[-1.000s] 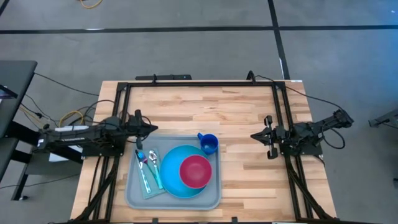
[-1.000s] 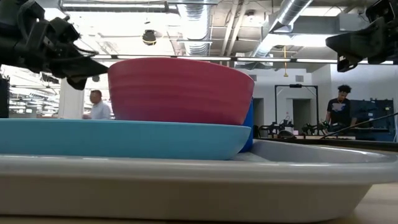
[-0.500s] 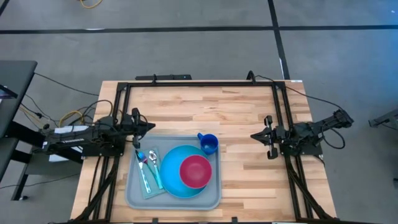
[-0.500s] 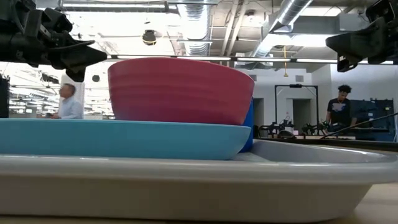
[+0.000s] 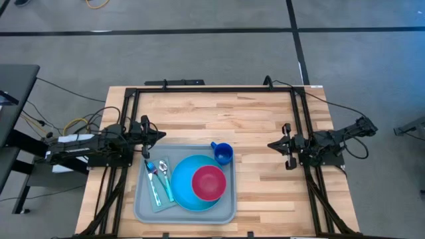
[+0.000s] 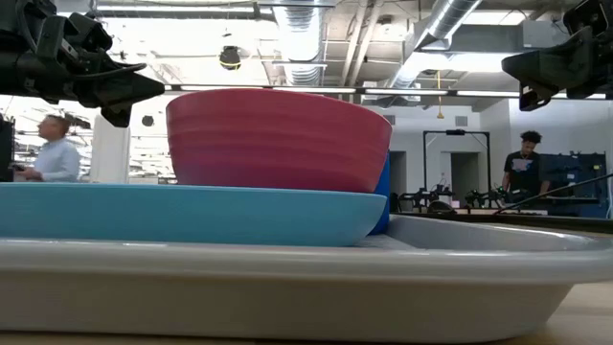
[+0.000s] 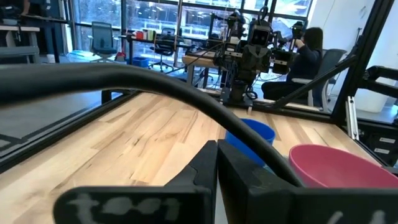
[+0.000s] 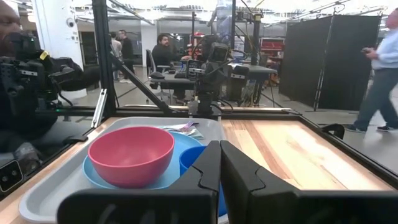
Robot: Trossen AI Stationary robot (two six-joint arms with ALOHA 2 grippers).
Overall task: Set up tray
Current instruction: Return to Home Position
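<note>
The light grey-blue tray (image 5: 142, 211) lies on the wooden table near its front edge. On it rest a round blue plate (image 5: 184, 188) with a red bowl (image 5: 208, 182) standing in it, a blue cup (image 5: 223, 153) at the far right corner, and a teal napkin (image 5: 159, 191) bearing a fork and a spoon. My left gripper (image 5: 163, 135) is shut and empty, above the table just beyond the tray's far left corner. My right gripper (image 5: 269, 144) is shut and empty, to the right of the tray. The tray (image 8: 50, 193) and bowl (image 8: 130, 152) also show in the right wrist view.
A black frame (image 5: 212, 89) runs around the table's work area. Bare wood (image 5: 219, 119) lies between the tray and the far edge. People stand and walk in the room beyond the table (image 6: 57, 158).
My left gripper has risen a little and tipped up from slanting down to about level, staying shut. A person in the room behind has walked across.
</note>
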